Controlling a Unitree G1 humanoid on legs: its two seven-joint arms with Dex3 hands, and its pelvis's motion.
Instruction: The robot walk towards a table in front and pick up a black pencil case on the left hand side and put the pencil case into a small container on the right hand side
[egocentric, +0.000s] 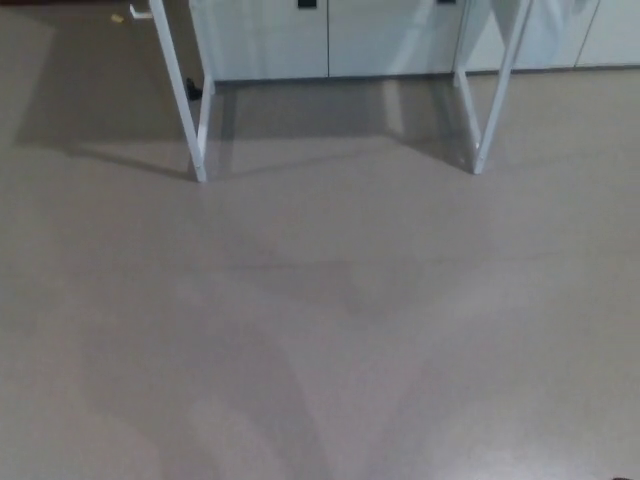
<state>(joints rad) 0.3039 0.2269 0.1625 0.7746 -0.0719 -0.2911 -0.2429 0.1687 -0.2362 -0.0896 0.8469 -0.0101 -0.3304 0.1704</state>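
So this one's pretty much all floor (320, 330), grey and bare, with soft shadows across it. Up at the far edge of the floor there are two white frame legs, the left leg (186, 100) and the right leg (497, 100), which I take to be the worktop's supports, with a row of white cabinets (330, 40) behind them. The top of the worktop is cut off above the picture, so the pencil case isn't visible anywhere and neither is the container. Going by the task they should be up there, case toward the left edge and container toward the right, but I can't confirm that from here. Neither the left hand nor the right hand shows at all, so there's no way to say whether they're apart, together or clamped on anything. My read is that this is the walking-up step, basically the very start of the job, with nothing picked up yet as far as I can judge. The next move calls for closing the gap to the worktop, lining up square between those two legs without kicking them, and stopping near enough to reach. Then the head needs to tip up so the camera catches the top. There's also a small dark thing by the left leg, too small to tell what it is.
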